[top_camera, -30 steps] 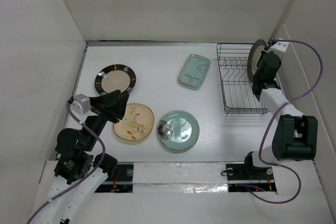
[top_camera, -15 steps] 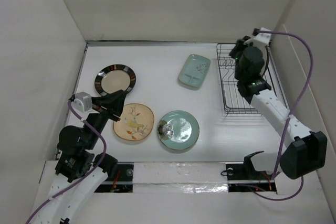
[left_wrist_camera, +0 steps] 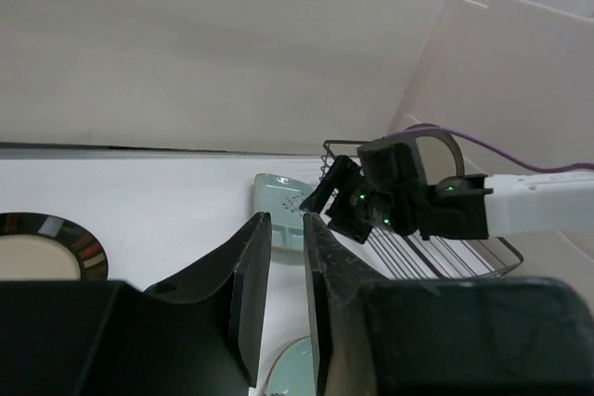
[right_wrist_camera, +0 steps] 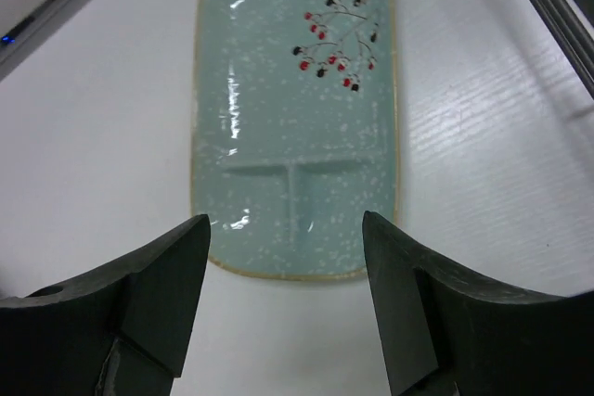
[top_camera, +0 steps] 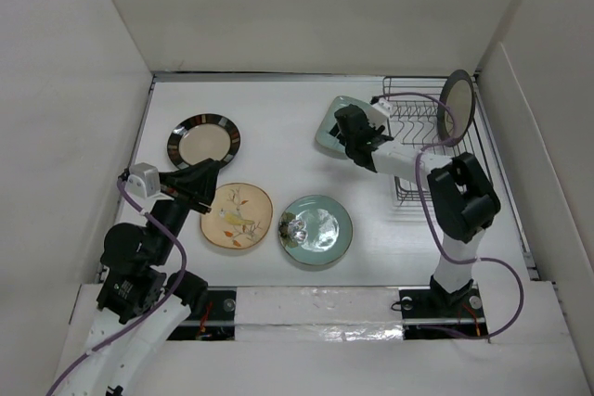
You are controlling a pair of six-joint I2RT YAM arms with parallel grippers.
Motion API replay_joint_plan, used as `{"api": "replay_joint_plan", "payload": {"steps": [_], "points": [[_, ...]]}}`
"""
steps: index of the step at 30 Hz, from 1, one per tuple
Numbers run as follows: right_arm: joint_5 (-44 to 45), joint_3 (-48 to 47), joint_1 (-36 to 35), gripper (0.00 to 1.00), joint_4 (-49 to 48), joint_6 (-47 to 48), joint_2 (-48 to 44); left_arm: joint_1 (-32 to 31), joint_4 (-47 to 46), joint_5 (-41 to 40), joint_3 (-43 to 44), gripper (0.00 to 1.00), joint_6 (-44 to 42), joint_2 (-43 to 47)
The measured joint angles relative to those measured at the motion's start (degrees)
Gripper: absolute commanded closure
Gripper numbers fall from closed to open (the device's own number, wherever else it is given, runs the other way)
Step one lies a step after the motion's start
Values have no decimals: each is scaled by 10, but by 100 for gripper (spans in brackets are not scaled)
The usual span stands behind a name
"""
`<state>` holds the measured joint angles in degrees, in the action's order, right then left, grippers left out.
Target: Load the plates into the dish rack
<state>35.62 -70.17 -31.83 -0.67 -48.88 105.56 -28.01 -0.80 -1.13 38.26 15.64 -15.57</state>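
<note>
A: Right end effector (right_wrist_camera: 285, 222)?
B: Jaws wide, nothing held. It hovers over the squarish pale green plate (right_wrist_camera: 297, 108), which lies flat on the desk (top_camera: 278, 118) just left of the dish rack (top_camera: 408, 187).
A: Anything in the way?
B: The right arm crosses the rack's left side. A dark-rimmed plate (top_camera: 458, 102) stands upright at its far right end.
A: Left end effector (left_wrist_camera: 288, 229)?
B: Narrow gap, empty, between the striped plate (top_camera: 204, 139) and floral plate (top_camera: 237, 215). The celadon plate (top_camera: 316, 229) lies beside the floral one.
A: Versus a second ago?
B: The right end effector was at the rack's right end by that plate and has now swung left. The left arm barely moved.
</note>
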Motion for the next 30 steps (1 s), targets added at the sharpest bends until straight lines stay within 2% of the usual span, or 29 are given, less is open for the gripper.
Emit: {"api": "replay_joint_plan", "payload": {"steps": [5, 13, 30], "points": [[33, -84, 0, 29, 73, -95, 61, 0, 1, 0, 0, 80, 0, 8], [33, -87, 21, 32, 102, -189, 80, 0, 2, 0, 0, 79, 1, 11], [39, -61, 29, 37, 127, -216, 89, 0, 2, 1, 0, 78, 1, 15]]}}
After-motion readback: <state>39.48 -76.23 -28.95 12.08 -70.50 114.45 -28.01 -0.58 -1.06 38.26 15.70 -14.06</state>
